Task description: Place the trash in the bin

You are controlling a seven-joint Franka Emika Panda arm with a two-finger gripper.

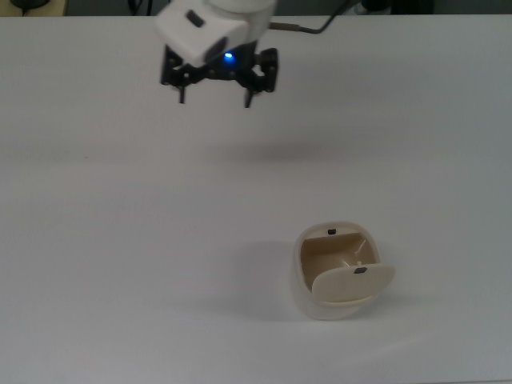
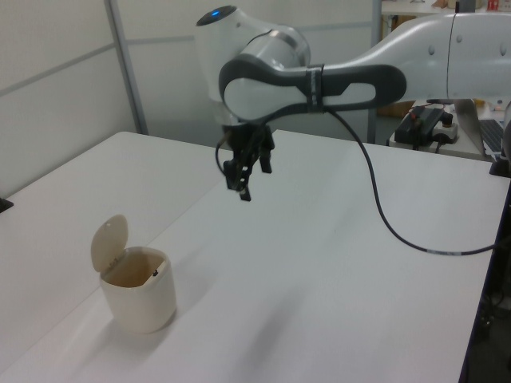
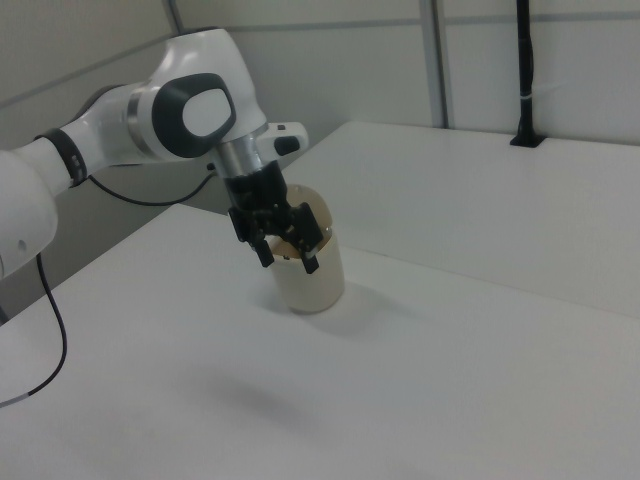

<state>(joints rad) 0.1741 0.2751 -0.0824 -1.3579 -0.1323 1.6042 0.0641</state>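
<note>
The cream bin (image 1: 298, 282) stands at the lower right of the top view, its swing lid (image 1: 353, 282) tipped open over a beige inside. No wad of paper shows in any view. My gripper (image 1: 214, 101) hangs open and empty in the air, far up and to the top view's left of the bin. In the left view the gripper (image 2: 249, 177) floats high above the table, to the right of the bin (image 2: 142, 302). The right view has the gripper (image 3: 288, 262) in front of the bin (image 3: 315, 288), covering part of it.
A black cable (image 2: 385, 225) hangs from the arm down to the white table (image 1: 120, 264). The table's edge runs along the left view's right side. A black post (image 3: 522, 70) stands at the far end of the table in the right view.
</note>
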